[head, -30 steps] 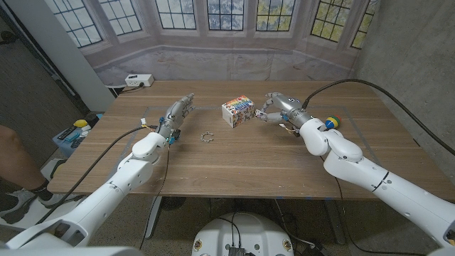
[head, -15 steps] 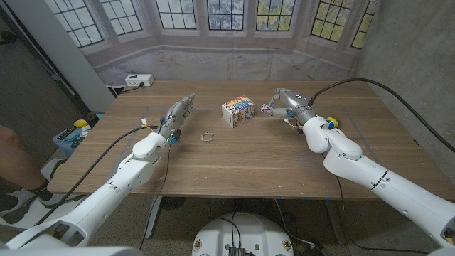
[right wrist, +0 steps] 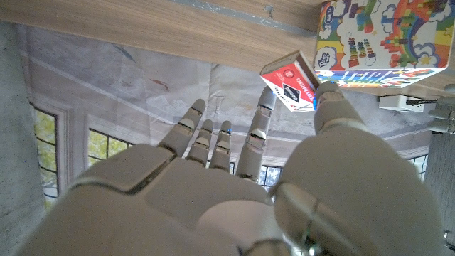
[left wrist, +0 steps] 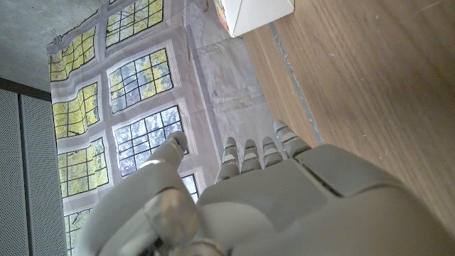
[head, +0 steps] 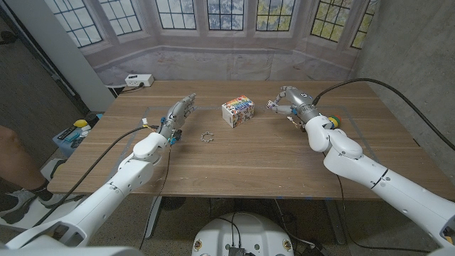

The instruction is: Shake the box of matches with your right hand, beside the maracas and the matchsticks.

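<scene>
My right hand (head: pixel 288 100) hangs above the table's far right part and pinches a small red-and-white box of matches (right wrist: pixel 290 81) between thumb and a finger, the other fingers spread. The colourful printed box (head: pixel 237 111) stands on the table just to its left, also close behind the matchbox (right wrist: pixel 373 34) in the right wrist view. A bright multicoloured maraca (head: pixel 332 121) peeks out behind my right forearm. A small ring-shaped cluster (head: pixel 207 136) lies near the table's middle. My left hand (head: pixel 178 114) stays at the left with its fingers (left wrist: pixel 249 155) stretched out and nothing in it.
A white power strip (head: pixel 138 80) sits on the table's far left corner. A person's leg (head: pixel 8 153) shows at the left edge, next to a low stand with small objects (head: pixel 75 132). Black cables run along both arms.
My right hand has moved right and away from the colourful box, rising a little with the matchbox pinched in it. The left hand has not moved.
</scene>
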